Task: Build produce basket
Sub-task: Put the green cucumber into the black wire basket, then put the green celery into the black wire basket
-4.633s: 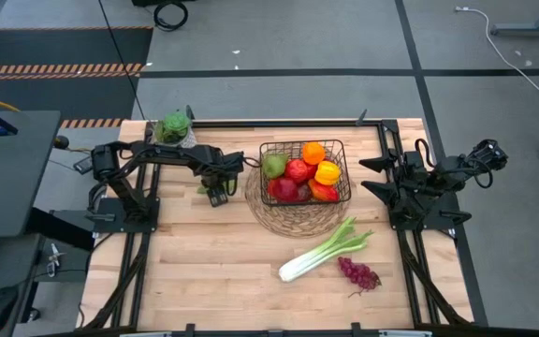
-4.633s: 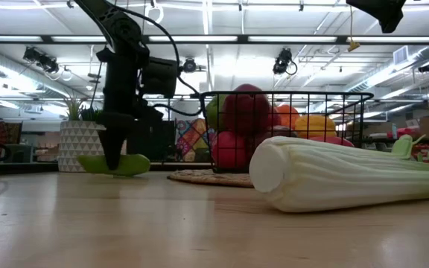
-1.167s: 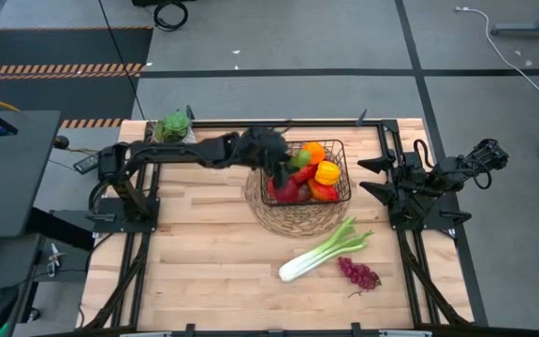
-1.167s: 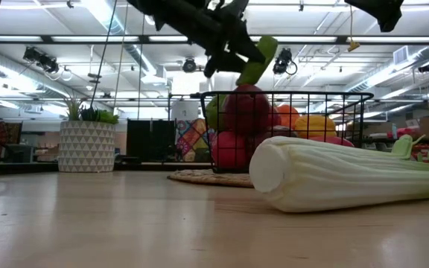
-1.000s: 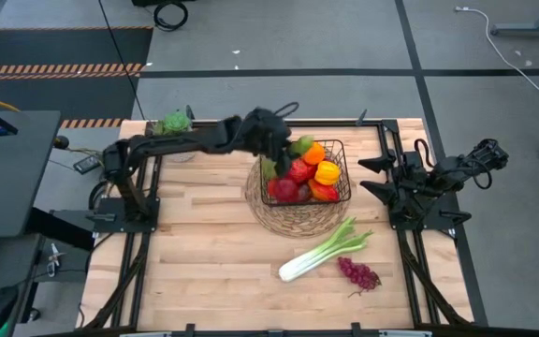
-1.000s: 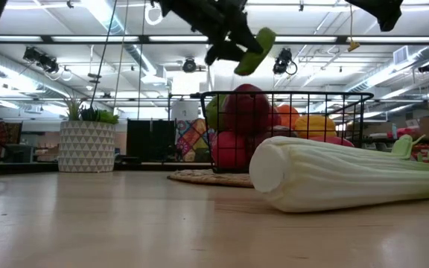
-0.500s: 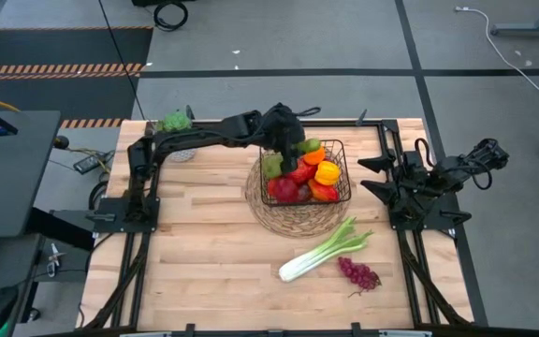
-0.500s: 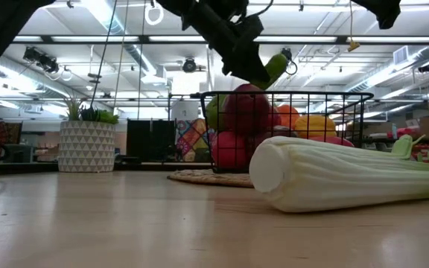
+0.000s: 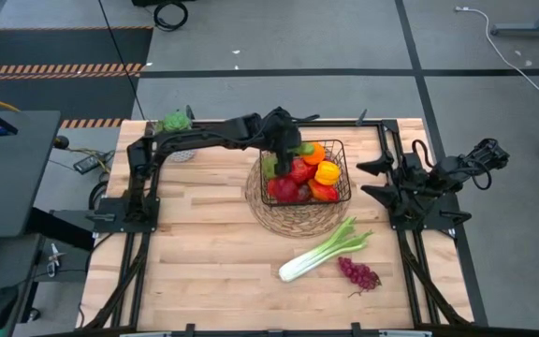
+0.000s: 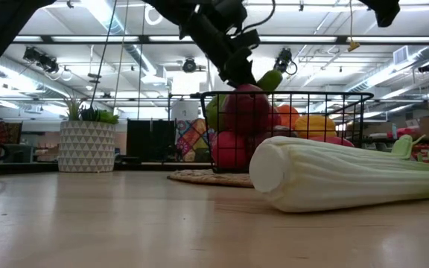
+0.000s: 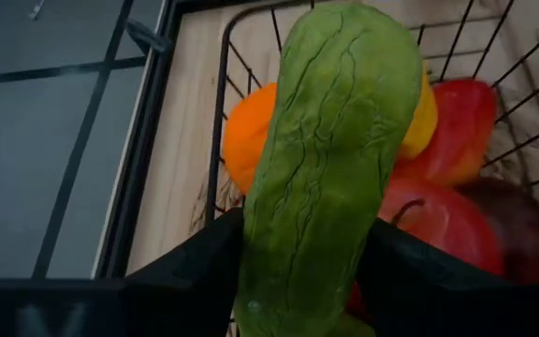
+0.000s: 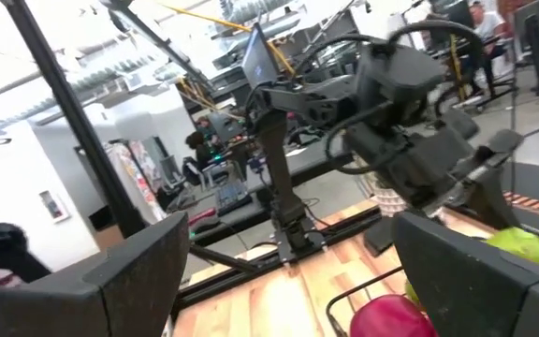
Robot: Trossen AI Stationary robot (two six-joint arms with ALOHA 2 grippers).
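My left gripper (image 9: 286,142) hangs over the far left part of the black wire basket (image 9: 346,178), shut on a long green vegetable with wrinkled skin (image 11: 330,159). In the low view the vegetable (image 10: 269,80) hovers just above the rim, over the red apples (image 10: 246,104). The basket stands on a round woven mat (image 9: 293,223) and holds apples, an orange (image 9: 313,153), a yellow pepper (image 9: 327,172) and a green pear (image 9: 269,167). Celery (image 9: 326,249) and purple grapes (image 9: 358,273) lie on the table. My right gripper (image 12: 293,271) is open, parked at the table's right edge. My left gripper pinches the green vegetable around its middle between its two fingers (image 11: 195,276), one on each side and lying across it. The fingers slant down from above. The vegetable is lifted clear and sticks out past the fingertips, tilted up over the basket's fruit.
A potted green plant (image 9: 174,123) stands at the table's far left corner. The right arm (image 9: 419,183) rests folded at the right edge. Bare wooden table (image 9: 204,262) lies on the near left side, with the celery and grapes on the near right.
My left gripper has lifted the green vegetable off the table and carried it toward the table's right, to just over the basket's rim. The vegetable lay flat before, and its free end has tipped up over the fruit.
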